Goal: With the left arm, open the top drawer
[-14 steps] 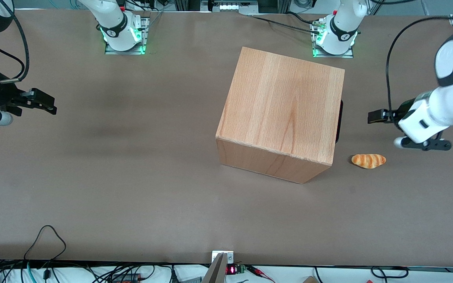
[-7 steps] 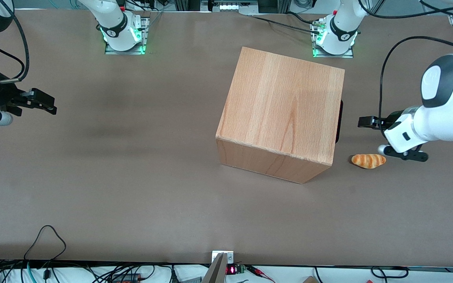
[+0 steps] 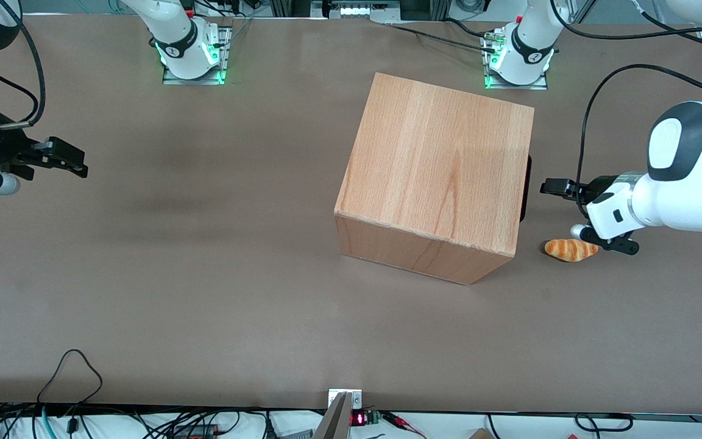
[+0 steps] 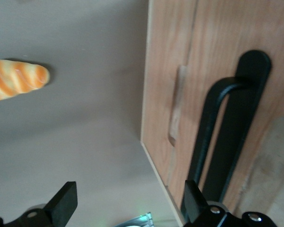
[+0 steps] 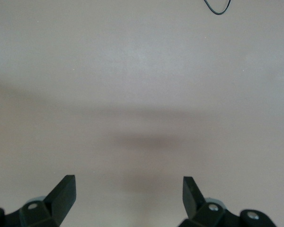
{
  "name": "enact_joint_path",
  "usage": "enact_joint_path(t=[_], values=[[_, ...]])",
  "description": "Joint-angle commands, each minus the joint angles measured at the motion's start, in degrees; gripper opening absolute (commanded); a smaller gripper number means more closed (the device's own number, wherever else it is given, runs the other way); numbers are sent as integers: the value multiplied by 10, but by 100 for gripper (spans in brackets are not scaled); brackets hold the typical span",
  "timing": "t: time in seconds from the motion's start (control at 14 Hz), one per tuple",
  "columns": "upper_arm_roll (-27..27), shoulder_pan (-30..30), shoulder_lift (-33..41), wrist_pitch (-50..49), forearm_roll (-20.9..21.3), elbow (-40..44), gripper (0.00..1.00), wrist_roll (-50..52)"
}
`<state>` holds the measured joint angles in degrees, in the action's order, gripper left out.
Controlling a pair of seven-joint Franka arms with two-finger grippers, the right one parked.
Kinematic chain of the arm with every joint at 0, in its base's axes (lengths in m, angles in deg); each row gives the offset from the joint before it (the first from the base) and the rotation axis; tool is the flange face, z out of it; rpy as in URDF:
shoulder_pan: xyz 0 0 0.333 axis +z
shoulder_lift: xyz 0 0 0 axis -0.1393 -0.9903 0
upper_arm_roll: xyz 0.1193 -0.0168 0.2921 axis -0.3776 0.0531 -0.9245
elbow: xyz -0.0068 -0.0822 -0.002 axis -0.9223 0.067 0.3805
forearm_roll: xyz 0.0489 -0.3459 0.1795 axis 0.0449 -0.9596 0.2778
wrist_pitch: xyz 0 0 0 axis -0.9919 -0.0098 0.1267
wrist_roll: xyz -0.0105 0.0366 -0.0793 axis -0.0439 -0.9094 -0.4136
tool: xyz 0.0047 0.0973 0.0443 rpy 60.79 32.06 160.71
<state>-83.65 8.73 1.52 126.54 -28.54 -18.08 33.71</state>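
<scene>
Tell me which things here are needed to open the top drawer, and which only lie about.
Needed:
- top drawer, shut
- its black handle
- left arm
- gripper, jaws open, in front of the handle, not touching it

Lying about:
- bread roll on the table, beside the wooden cabinet

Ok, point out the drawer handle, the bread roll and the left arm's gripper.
black bar handle (image 4: 213, 137), left wrist view, on the middle of the bar.
bread roll (image 3: 571, 249), front view, on its striped crust.
left gripper (image 3: 551, 186), front view, at its fingertips, open in front of the top drawer (image 4: 270, 94).

Tool (image 3: 551, 186) faces drawer handle (image 3: 526, 189), near bread roll (image 3: 571, 249).
</scene>
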Motion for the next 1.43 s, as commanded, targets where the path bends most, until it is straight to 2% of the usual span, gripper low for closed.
enact_joint_path(t=[0.0, 1.36], values=[[-1, 3, -8, -26, -32, 10, 100, -27], [-1, -13, -44, 0, -51, 11, 100, -27]])
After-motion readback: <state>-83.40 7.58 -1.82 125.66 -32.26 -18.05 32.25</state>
